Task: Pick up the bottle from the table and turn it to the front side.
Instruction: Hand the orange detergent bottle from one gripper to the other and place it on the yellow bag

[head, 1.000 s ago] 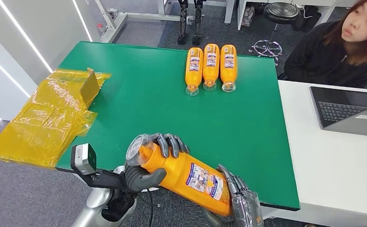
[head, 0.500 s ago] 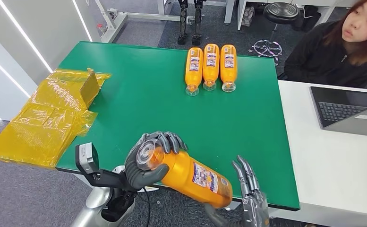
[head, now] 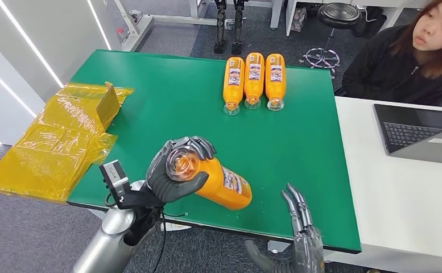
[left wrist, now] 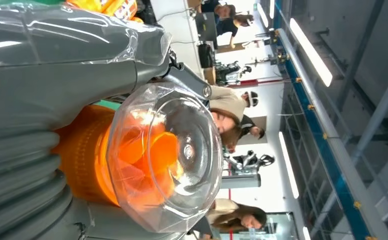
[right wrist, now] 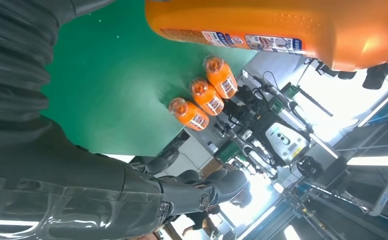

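An orange bottle [head: 221, 185] with a clear cap [head: 182, 165] hangs above the near part of the green table [head: 167, 108]. My left hand [head: 170, 176] grips it around the neck, cap end toward me, label [head: 231, 181] partly up. Seen from the left wrist, the cap [left wrist: 169, 157] sits close between my fingers. My right hand [head: 301, 239] is off the bottle at the table's near edge, fingers straight and apart, holding nothing. From the right wrist, the bottle's body [right wrist: 301, 27] passes overhead.
Three more orange bottles [head: 253, 79] lie side by side at the far edge of the table, also seen as bottles [right wrist: 204, 95]. Crumpled yellow wrap [head: 59, 139] hangs off the left side. A person [head: 417, 51] sits at the white desk [head: 400, 199] with a laptop [head: 420, 133].
My right hand let go of the bottle's base and drew back, fingers opening. My left hand lifted the bottle up and over the table, swinging its base away from me.
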### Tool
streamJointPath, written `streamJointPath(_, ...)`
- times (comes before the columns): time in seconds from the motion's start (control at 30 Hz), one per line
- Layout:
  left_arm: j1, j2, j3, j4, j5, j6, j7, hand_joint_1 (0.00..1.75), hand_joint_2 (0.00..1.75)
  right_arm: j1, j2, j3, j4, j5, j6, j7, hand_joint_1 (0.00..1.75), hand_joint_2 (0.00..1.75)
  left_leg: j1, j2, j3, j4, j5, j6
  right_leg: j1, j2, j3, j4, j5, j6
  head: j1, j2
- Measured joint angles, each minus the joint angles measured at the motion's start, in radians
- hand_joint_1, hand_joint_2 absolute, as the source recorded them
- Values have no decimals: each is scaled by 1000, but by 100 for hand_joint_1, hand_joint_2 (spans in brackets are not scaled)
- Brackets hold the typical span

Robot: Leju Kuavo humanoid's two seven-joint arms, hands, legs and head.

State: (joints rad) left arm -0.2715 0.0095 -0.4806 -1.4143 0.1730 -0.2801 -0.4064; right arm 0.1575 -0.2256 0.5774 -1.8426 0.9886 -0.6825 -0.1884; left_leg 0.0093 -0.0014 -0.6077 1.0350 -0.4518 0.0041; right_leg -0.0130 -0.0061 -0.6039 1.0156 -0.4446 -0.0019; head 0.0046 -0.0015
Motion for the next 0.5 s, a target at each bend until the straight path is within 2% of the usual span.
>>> streamJointPath(0.17,-54,20,12,24,-207,149,-25,175,175,-7,4,-1,10,-47,0,-36,0,175,0,0,0,0,0,0,0,0,0,0,0,0,0,0)
streamJointPath(0.37,-217,42,45,162,-413,267,-27,175,175,-32,22,-2,29,-93,0,-73,0,175,0,0,0,0,3,-2,0,0,-1,1,2,-1,0,0)
streamJointPath(0.5,-324,45,47,292,-672,432,19,175,175,-35,28,-4,33,-93,0,-72,0,175,0,0,0,0,3,-2,0,0,-1,1,2,-2,0,0)
